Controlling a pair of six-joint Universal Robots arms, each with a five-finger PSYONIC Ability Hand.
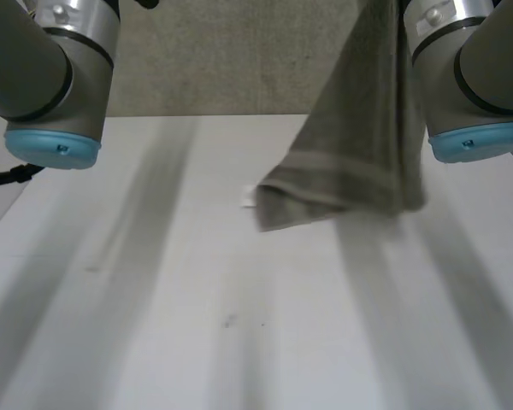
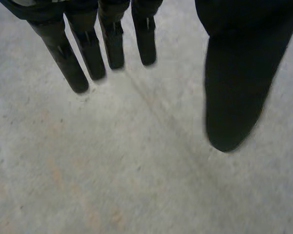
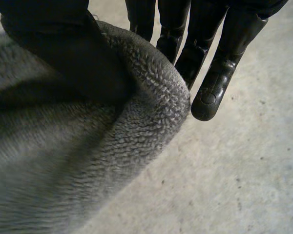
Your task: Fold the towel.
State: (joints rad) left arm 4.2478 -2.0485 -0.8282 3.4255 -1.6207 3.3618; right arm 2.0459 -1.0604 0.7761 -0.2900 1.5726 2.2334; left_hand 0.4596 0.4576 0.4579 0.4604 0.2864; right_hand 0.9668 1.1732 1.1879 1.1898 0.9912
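The towel [image 1: 359, 154] is hanging in a long grey drape below the right hand's fingers, alongside the right arm [image 1: 479, 77]. Its banded lower hem is curling over the white tabletop [image 1: 197, 325]; whether the hem is touching the surface cannot be told. A small white tab [image 1: 248, 198] is sticking out at the hem's corner, too small for any writing to be read. Wide bare tabletop is lying open to the left-arm side of the hem and in front of it. In the right wrist view, the right hand [image 3: 63, 48] is pinching a rounded fold of the towel: the thumb is pressing on the looped pile from one side and the fingers [image 3: 219, 73] are reaching down behind it, clamped on the cloth, with one fingertip showing just past the fold's edge. The left arm [image 1: 43, 77] is standing well apart from the towel. In its wrist view, the left hand [image 2: 234, 73] is holding nothing, its fingers [image 2: 63, 53] pointing straight and slightly spread, the thumb well apart from them, over a pale speckled surface [image 2: 136, 185] beyond the fingertips.
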